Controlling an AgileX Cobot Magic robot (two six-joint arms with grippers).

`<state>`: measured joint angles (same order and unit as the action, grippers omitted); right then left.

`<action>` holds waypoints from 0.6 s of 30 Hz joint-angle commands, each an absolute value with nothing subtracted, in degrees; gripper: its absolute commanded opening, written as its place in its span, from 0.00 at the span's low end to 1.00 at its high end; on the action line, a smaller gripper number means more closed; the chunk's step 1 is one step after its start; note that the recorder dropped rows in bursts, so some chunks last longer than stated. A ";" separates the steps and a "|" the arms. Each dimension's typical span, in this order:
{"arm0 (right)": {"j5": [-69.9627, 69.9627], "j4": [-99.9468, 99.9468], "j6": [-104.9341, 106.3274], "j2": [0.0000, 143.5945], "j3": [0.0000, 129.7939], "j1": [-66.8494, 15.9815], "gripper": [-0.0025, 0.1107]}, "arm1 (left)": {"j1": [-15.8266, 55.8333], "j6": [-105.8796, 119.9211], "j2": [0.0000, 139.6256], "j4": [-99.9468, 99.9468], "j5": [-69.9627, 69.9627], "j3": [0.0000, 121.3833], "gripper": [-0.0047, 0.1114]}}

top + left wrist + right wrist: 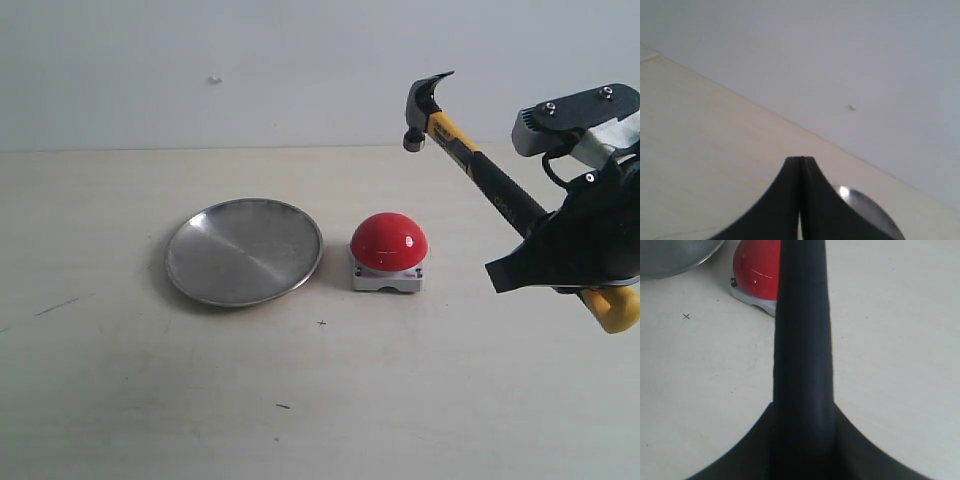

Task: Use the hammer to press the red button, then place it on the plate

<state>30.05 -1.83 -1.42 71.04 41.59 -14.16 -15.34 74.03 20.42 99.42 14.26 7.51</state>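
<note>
The right fingers (737,462) (530,262) are clenched on the black handle of the hammer (802,340) (487,180), gripping it low down, so that the yellow end cap pokes out below them. From that grip the handle slants up and toward the left of the exterior view, ending in the yellow neck and the dark head, which is held high in the air. The head stands above and to the right of the red button (388,242) (757,270) and clear of it, though how far in depth is hard to judge. The button rests on the pale surface (300,400), just beside the plate (243,250) (675,255) on its left. The left fingers (785,205) are pressed together on nothing, with the plate's edge (867,210) showing past them.
</note>
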 commanded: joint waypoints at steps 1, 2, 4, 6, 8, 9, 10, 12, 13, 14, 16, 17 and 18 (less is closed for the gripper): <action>25.09 -1.97 -1.08 70.05 42.26 -14.04 0.02 | -15.38 69.21 16.14 99.95 12.56 6.51 0.04; 25.09 -1.97 -1.08 70.05 42.26 -14.04 0.02 | -15.38 69.32 15.83 99.95 13.45 6.42 0.04; 25.22 -1.95 -1.42 70.15 42.26 -14.04 0.02 | -15.38 70.09 15.32 99.95 14.39 6.42 0.04; 25.08 -1.82 -1.42 70.30 42.26 -14.04 0.02 | -15.38 70.26 15.23 99.95 14.60 6.42 0.04; 24.22 -1.82 -1.42 70.44 42.26 -14.04 0.02 | -15.38 70.26 15.23 99.95 14.60 6.42 0.04; 23.74 -1.96 -1.42 70.44 42.26 -14.04 0.02 | -15.38 70.26 15.23 99.95 14.60 6.42 0.04; 23.15 -1.96 -1.42 70.44 42.26 -14.04 0.02 | -15.38 70.26 15.23 99.95 14.60 6.42 0.04; 22.00 -1.96 -1.42 70.44 42.26 -14.04 0.02 | -15.38 70.26 15.23 99.95 14.60 6.42 0.04; 21.46 -1.96 -1.42 70.44 42.26 -14.04 0.02 | -15.38 70.26 15.23 99.95 14.60 6.42 0.04; 21.12 -1.96 -1.42 70.44 42.26 -14.04 0.02 | -15.38 70.26 15.23 99.95 14.60 6.42 0.04; 20.72 -1.96 -1.32 70.44 42.26 -14.04 0.02 | -15.38 70.26 15.23 99.95 14.60 6.42 0.04; 20.59 -2.06 -1.32 70.44 42.26 -14.04 0.02 | -15.38 70.26 15.23 99.95 14.60 6.42 0.04; 20.59 -2.06 -1.32 70.44 42.26 -14.04 0.02 | -15.38 70.26 15.23 99.95 14.60 6.42 0.04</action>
